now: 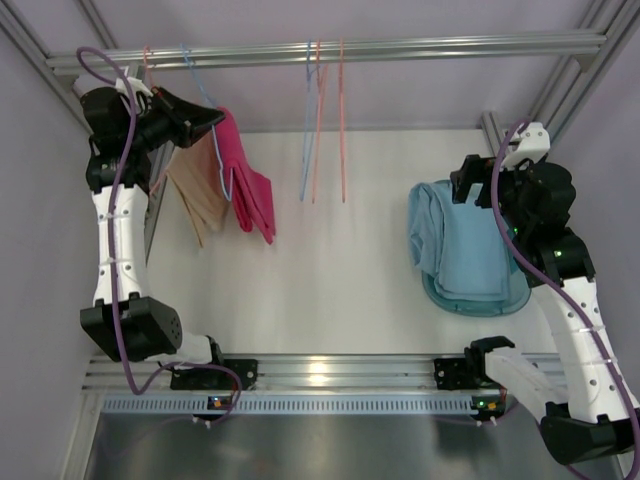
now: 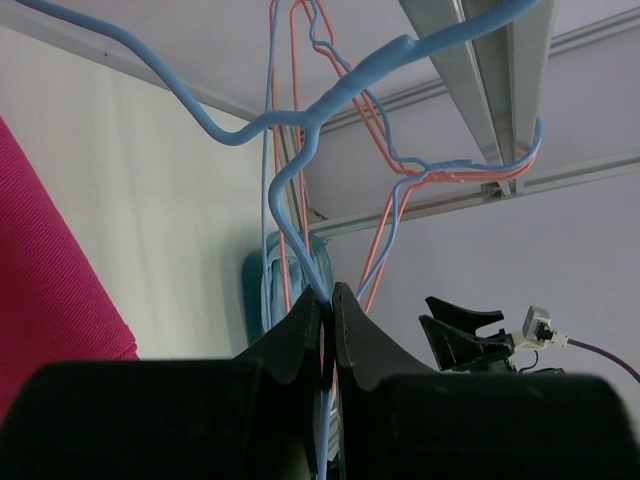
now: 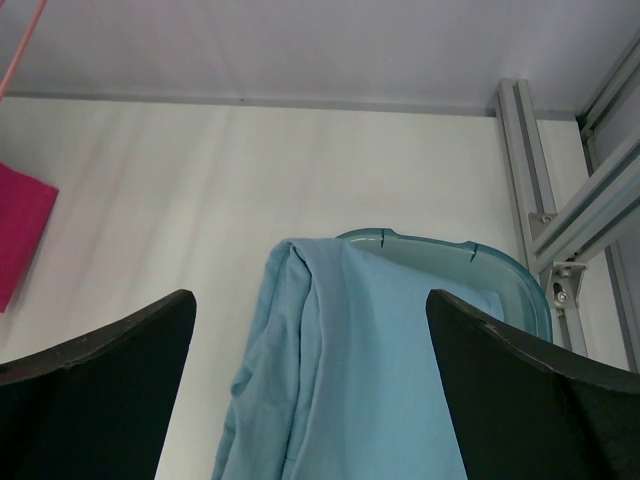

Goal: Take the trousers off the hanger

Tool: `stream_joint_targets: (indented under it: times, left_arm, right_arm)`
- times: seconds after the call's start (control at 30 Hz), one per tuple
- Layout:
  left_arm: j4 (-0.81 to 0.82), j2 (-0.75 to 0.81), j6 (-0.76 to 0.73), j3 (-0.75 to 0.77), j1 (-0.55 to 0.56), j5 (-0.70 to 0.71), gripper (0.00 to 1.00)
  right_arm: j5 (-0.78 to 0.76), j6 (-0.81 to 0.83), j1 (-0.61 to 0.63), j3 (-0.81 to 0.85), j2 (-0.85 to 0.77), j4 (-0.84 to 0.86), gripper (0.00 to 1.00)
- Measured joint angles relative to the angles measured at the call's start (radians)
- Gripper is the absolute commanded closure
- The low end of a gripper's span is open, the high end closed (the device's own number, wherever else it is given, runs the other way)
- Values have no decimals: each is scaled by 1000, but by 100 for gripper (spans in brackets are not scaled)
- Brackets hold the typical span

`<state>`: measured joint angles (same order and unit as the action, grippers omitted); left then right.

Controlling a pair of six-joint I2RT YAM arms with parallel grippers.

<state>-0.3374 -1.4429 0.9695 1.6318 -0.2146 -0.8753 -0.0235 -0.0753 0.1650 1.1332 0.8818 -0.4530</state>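
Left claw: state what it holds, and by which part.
The left claw is shut on the blue hanger, pinching its thin wire just below the bend at the neck.

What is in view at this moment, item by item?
magenta trousers: one pair, magenta-pink, hanging left of centre
tan cloth: one, beige, hanging just left of the magenta pair
light blue trousers: one pair, light blue, lying in the tray at the right
tray: one, teal, on the table at the right
gripped hanger: one, blue wire, at the left
empty hangers: apparently three, one blue and two salmon, mid-rail
rail: one, silver, across the far side
left gripper: black, shut on the gripped hanger's wire
right gripper: black, open, above the light blue trousers
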Motion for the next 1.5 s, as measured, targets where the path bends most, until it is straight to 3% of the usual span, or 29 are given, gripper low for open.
stream_joint_targets:
  times: [0.63, 0.93, 1.13, 1.37, 1.5]
  left_arm:
    - [219, 62, 46, -18, 96, 56, 100]
    - [285, 252, 111, -215, 136, 90, 100]
    - [261, 343, 170, -278, 160, 94, 100]
    - [245, 407, 180, -293, 163, 113, 100]
    - [242, 421, 169, -289, 163, 138, 100]
  right_arm:
    - [45, -2, 0, 0, 0, 0, 1]
    - [337, -41, -4, -110, -90, 173, 1]
    - [467, -68, 20, -84, -27, 307, 1]
    - [369, -23, 326, 23, 153, 414, 1]
    - [231, 10, 517, 46, 246, 497, 1]
